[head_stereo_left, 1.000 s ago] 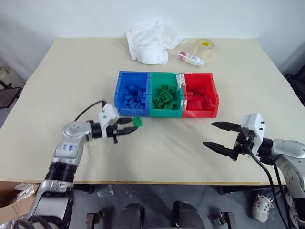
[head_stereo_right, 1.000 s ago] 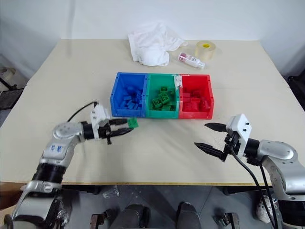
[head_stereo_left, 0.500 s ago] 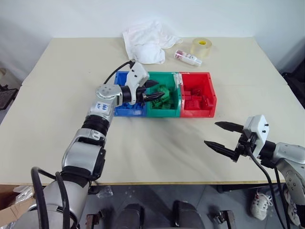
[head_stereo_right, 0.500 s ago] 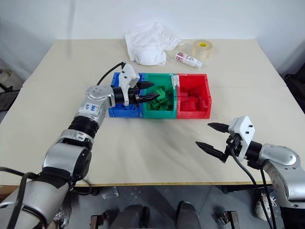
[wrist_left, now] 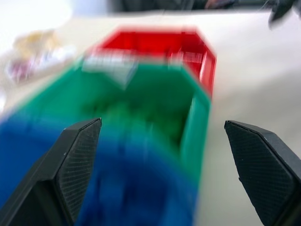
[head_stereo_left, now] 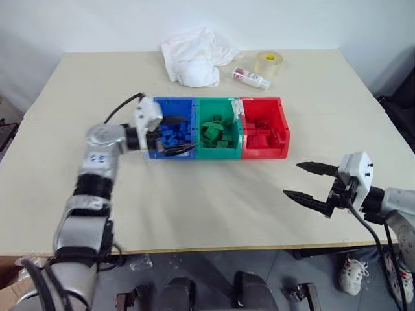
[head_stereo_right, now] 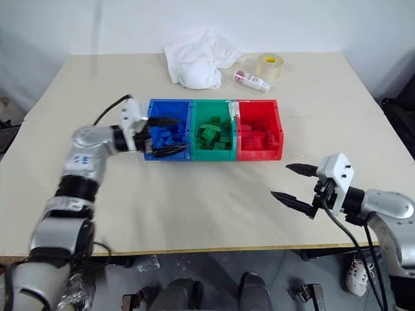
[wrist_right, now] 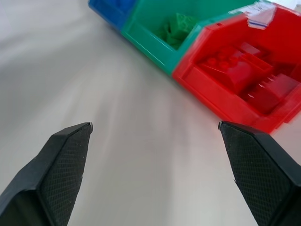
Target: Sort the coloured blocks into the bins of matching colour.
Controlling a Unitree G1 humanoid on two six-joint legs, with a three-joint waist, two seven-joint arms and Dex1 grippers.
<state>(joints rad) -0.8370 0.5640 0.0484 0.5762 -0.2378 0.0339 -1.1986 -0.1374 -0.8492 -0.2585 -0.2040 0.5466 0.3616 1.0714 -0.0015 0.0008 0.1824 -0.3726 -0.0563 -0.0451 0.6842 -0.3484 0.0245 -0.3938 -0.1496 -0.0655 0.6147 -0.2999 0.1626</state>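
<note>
Reaching, left arm: we see it stretched level toward the blue bin (head_stereo_left: 170,103), left gripper (head_stereo_left: 174,135) over it, fingers spread wide, nothing between them.
Right arm: low over the table (head_stereo_left: 207,201), well apart from the bins; right gripper (head_stereo_left: 310,181) wide open, empty.
Bins: blue, green bin (head_stereo_left: 220,103), red bin (head_stereo_left: 269,102) joined in a row.
Blocks: each colour lying in its matching bin.

Bins (head_stereo_left: 262,153) sit mid-table in a row, walls blocking low passes. L gripper (head_stereo_left: 176,135) hangs spread over blue bin (head_stereo_left: 170,154), at 9 o'clock of green bin (head_stereo_left: 219,154). Bare table (head_stereo_left: 214,201) at 6 o'clock. At 12: white cloth (head_stereo_left: 192,56), small bottle (head_stereo_left: 251,78), tape roll (head_stereo_left: 271,63).
</note>
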